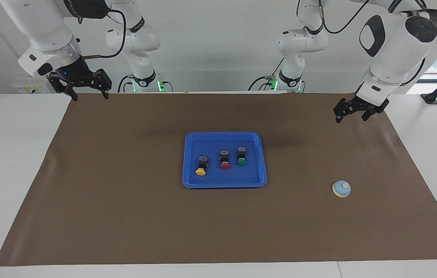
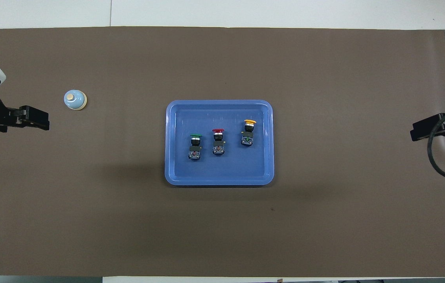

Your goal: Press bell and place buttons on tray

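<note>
Both arms hang raised over the left and right ends of the surface. The right pincer (image 1: 86, 85) is empty with fingers apart, over the brown mat's (image 1: 126, 216) right edge. The left pincer (image 1: 359, 111) is also empty and apart.

The blue tray (image 1: 191, 181) sits between the two pincers, mid-mat, with the green button (image 1: 241, 156), red button (image 1: 224, 159) and yellow button (image 1: 202, 165) lying inside it, well apart from either pincer. The bell (image 1: 341, 189) stands farther out than the left pincer, at that arm's end.

All three buttons look placed. If the bell still needs ringing, the left pincer should come straight down onto the centre knob.

The overhead view shows both pincers' fingers near its edges.
</note>
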Robot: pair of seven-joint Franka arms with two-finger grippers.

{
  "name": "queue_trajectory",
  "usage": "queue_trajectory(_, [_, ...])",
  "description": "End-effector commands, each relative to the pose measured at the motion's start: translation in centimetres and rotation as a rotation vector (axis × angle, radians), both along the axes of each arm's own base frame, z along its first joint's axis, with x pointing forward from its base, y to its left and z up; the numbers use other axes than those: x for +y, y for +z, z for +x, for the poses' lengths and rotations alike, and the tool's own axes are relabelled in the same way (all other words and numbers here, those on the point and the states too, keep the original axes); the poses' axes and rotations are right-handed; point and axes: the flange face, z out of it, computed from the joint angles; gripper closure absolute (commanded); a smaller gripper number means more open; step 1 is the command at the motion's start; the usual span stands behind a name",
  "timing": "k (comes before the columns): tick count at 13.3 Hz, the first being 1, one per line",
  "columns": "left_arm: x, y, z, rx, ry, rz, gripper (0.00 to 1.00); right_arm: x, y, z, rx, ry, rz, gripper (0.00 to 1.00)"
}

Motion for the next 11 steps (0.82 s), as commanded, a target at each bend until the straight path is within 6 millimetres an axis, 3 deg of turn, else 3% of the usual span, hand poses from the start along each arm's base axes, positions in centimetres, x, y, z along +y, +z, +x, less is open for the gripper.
queue_trajectory(1, [-0.34,0.03,1.27,0.005,-0.006,-0.002,0.0,-0.27,0.07,-0.58,-0.008,0.014,-0.007,0.0])
queue_trajectory(11, [-1.01,0.41,0.66,0.047,-0.073,-0.057,0.0,-0.27,-0.01,-0.53,-0.006,0.014,-0.007,0.0])
